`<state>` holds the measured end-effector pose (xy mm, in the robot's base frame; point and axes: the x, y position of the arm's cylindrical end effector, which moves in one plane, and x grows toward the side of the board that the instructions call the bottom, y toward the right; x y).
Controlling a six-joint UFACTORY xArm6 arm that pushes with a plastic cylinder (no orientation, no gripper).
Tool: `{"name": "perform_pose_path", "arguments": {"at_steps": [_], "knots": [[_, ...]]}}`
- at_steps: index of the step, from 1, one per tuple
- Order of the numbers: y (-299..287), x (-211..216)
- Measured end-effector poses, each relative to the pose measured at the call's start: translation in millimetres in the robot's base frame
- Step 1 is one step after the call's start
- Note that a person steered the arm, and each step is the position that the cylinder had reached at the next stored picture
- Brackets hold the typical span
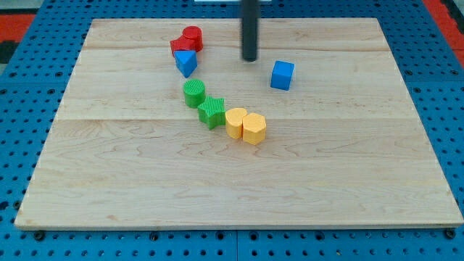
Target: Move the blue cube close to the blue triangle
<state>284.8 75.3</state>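
The blue cube (282,75) sits on the wooden board toward the view's upper right of centre. The blue triangle (185,62) lies to the view's left of it, touching the red blocks above it. My tip (250,59) is the lower end of a dark rod coming down from the view's top. It stands between the two blue blocks, a little above and to the left of the blue cube, apart from it.
Two red blocks (186,40) sit just above the blue triangle. A green cylinder (193,93) and a green star-like block (212,112) trail down to the right, then two yellow blocks (246,125). The board (109,181) rests on a blue pegboard.
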Motion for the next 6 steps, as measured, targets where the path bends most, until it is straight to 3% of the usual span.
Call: {"name": "perform_pose_path", "arguments": {"at_steps": [1,2,4,5,6], "knots": [[82.9,19.7],[78.5,69.5],[-109.0,72.8],[-149.0,61.4],[-133.4,76.9]]}}
